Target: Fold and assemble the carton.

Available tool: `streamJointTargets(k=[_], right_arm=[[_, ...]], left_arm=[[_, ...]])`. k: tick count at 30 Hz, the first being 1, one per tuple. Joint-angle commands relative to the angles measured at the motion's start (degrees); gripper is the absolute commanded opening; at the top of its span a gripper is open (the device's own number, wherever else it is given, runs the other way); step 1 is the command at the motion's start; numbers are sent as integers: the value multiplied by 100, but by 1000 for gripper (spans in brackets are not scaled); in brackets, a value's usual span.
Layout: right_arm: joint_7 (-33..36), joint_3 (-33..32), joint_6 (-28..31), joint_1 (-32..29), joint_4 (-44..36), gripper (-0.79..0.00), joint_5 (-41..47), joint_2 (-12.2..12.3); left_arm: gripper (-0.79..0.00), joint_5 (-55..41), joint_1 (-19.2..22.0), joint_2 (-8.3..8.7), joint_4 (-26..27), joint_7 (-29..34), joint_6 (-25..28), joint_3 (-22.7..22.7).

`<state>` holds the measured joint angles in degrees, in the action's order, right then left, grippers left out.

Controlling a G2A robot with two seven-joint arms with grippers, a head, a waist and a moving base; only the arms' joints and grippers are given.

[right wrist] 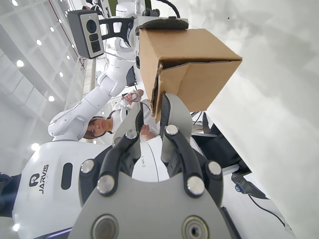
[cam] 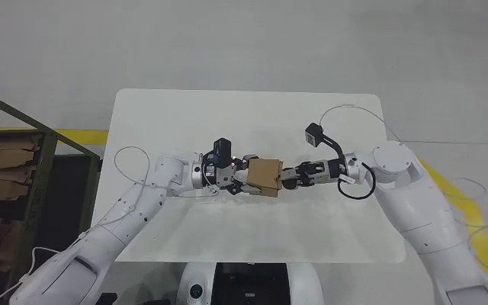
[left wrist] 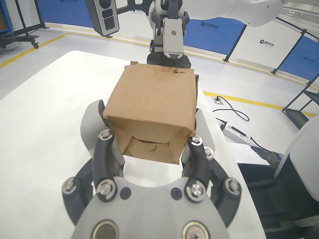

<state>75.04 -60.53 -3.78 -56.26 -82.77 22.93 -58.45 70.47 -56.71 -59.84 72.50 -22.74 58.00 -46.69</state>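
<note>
light: bright, ceiling lamps (right wrist: pixel 19 63) | shadows: soft | wrist-view edges: bowed

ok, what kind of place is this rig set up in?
Probably a robot test bay on a factory or lab floor: blue partition panels, yellow floor lines, a carton held over a white table.

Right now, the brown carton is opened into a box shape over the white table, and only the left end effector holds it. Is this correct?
Yes: only the left one holds it. The right wrist view shows the right end effector at an edge of the carton, not pinching it. The rest stands: box shape, over the table, left end effector gripping the other end.
</note>
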Motion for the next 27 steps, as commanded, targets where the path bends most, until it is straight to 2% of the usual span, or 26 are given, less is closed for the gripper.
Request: streamJointTargets(k=[1,3,4,27], right_arm=[[-7,-64,25,-47,-7,-714,35,17],[-10,-106,31,-90,-20,-782,47,31],[-10,-117,29,-109,-23,-785,59,36],[-76,35,22,-68,28,-785,161,3]], left_arm=[[-219,-38,7,-3,-13,18,0,8],[-219,-62,16,-5,-23,32,0,17],[-215,-77,20,-7,-29,36,0,22],[-209,-87,47,-9,-51,58,0,49]])
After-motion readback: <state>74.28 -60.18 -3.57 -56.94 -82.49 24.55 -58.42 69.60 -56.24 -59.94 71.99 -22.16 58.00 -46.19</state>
